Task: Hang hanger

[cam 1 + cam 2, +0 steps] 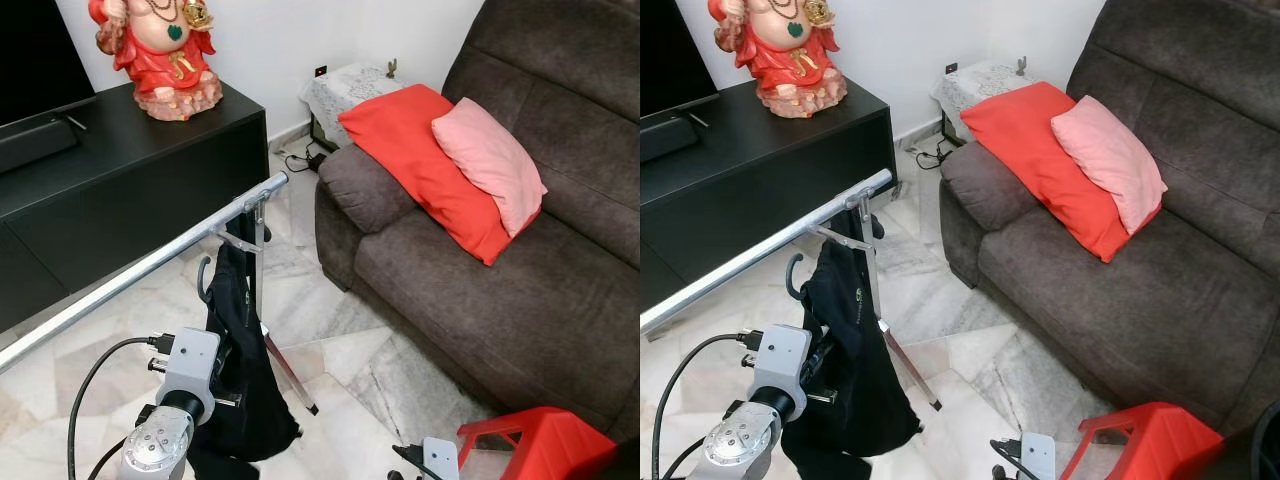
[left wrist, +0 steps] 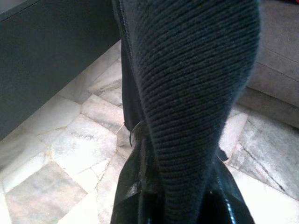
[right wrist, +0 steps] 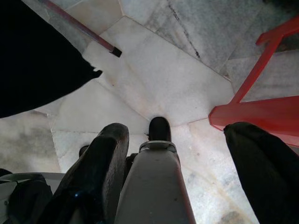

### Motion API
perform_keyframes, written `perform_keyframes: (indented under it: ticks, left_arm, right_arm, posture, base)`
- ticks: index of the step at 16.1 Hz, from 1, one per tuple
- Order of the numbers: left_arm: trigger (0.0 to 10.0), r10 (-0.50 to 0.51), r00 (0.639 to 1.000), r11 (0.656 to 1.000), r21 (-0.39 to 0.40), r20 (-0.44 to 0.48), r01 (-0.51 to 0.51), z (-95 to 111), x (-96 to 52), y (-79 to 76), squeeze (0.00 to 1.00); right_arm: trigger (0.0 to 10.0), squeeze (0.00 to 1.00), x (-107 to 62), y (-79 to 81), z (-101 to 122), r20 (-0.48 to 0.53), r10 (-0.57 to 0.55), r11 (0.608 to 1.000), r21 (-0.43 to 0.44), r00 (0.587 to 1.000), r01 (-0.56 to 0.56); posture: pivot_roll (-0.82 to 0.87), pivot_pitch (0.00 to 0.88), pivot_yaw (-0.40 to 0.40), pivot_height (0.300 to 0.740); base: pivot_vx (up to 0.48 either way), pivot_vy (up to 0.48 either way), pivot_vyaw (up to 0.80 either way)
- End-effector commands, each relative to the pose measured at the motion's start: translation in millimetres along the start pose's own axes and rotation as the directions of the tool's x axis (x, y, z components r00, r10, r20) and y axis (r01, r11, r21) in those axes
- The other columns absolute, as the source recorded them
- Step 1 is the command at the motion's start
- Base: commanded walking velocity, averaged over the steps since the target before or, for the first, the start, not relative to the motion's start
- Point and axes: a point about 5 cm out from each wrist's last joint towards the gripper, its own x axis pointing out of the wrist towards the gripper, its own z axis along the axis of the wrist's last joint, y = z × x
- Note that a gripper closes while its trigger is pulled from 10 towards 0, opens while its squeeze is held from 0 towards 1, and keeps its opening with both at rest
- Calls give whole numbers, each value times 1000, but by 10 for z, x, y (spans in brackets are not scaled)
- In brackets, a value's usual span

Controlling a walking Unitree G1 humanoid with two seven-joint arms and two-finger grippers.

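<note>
my left claw (image 2: 175, 205) pinches the black garment (image 1: 238, 370) on its hanger (image 1: 205, 280) just below the rail (image 1: 150, 265), right claw (image 3: 187, 154) spread idle, so next i lift the hook over.

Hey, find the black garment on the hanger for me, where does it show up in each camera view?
Left eye view: black garment hangs low and left of centre, under the metal rail.
Right eye view: black garment lower left, under the same rail.
Left wrist view: dark knit fabric draped close over the left gripper.
Right wrist view: a dark mass at one edge.
Shared landmark: red stool.
</note>
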Motion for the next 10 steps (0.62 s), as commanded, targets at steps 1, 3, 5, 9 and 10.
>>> perform_keyframes:
  ticks: [1,3,5,9,10]
  left_arm:
    - [10000,-16,1000,1000,-5,23,16,41,-2,-21,0]
    - [10000,-14,1000,1000,-8,27,14,51,1,-15,0]
    - [10000,-15,1000,1000,-7,27,15,53,5,-13,0]
    - [10000,-9,1000,1000,-11,28,10,58,8,-6,0]
    - [10000,-8,1000,1000,-10,29,8,61,11,-3,0]
  right_arm:
    - [10000,0,-13,-24,-85,-26,-7,1000,18,1000,8]
    - [10000,0,-14,-24,-88,-27,-8,1000,19,1000,9]
    - [10000,0,-15,-27,-92,-27,-10,1000,20,1000,10]
    - [10000,0,-15,-26,-93,-28,-8,1000,18,1000,9]
    - [10000,0,-15,-26,-92,-26,-9,1000,20,1000,9]
  posture:
    - [31,160,-40,740]
    - [30,155,-39,740]
    - [32,152,-40,740]
    - [32,151,-40,740]
    - [32,151,-40,740]
  base:
    - [0,0,0]
    - [-249,0,0]
    - [-259,0,0]
    - [-259,0,0]
    - [-262,0,0]
